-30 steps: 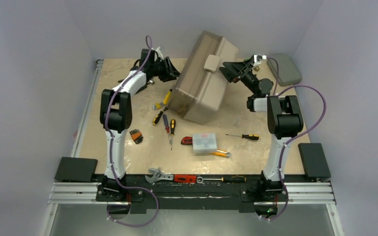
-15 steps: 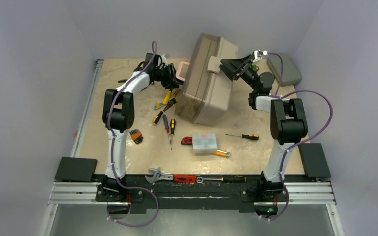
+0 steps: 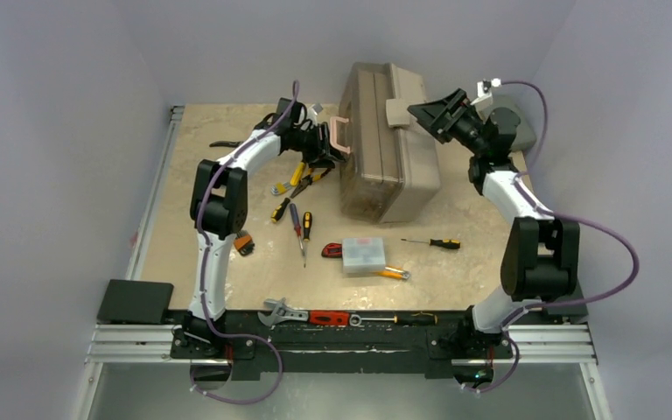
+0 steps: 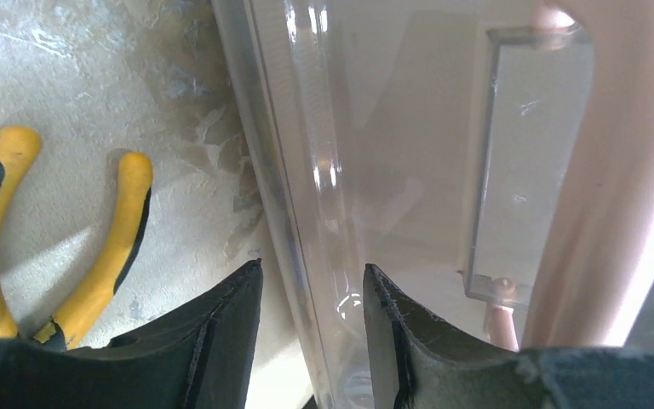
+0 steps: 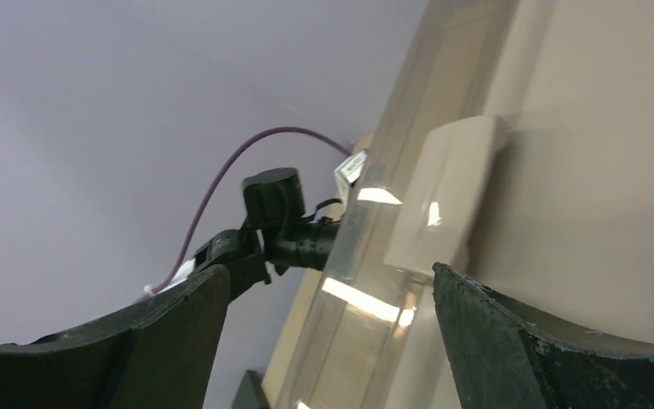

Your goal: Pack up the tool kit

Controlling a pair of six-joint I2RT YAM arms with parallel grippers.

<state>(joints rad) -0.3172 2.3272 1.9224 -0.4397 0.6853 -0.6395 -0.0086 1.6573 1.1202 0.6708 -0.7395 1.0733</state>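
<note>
We see the big beige toolbox (image 3: 391,157) at the far side of the table (image 3: 455,219), between our two grippers. It is up on its side. Its pink handle (image 3: 343,133) faces the left gripper (image 3: 331,147), and its beige latch (image 3: 400,109) faces the right gripper (image 3: 427,114).

In the left wrist view, the left gripper (image 4: 311,281) has its jaws a little way apart. The edge of the smoky clear lid (image 4: 324,153) runs up between them. We cannot tell if the jaws press on it. The handle (image 4: 596,187) is just to the right of these jaws. The pliers (image 4: 94,256), with yellow grips, lie close by on their left.

The right gripper (image 5: 330,273) has its jaws spread wide and holds nothing. The latch (image 5: 447,196) is just in front of them, closer to the right-hand finger. Past the box, between these jaws, we see the left arm (image 5: 285,213).

On the near side of both sets of jaws, loose tools lie on the table. A red screwdriver (image 3: 295,217) and a yellow and black screwdriver (image 3: 306,229) lie side by side. A small screwdriver (image 3: 431,242) lies alone. A red knife (image 3: 332,250) sits just beside a small clear box (image 3: 363,255). A wrench (image 3: 282,311) lies on the black rail (image 3: 376,337), well away from the jaws.
</note>
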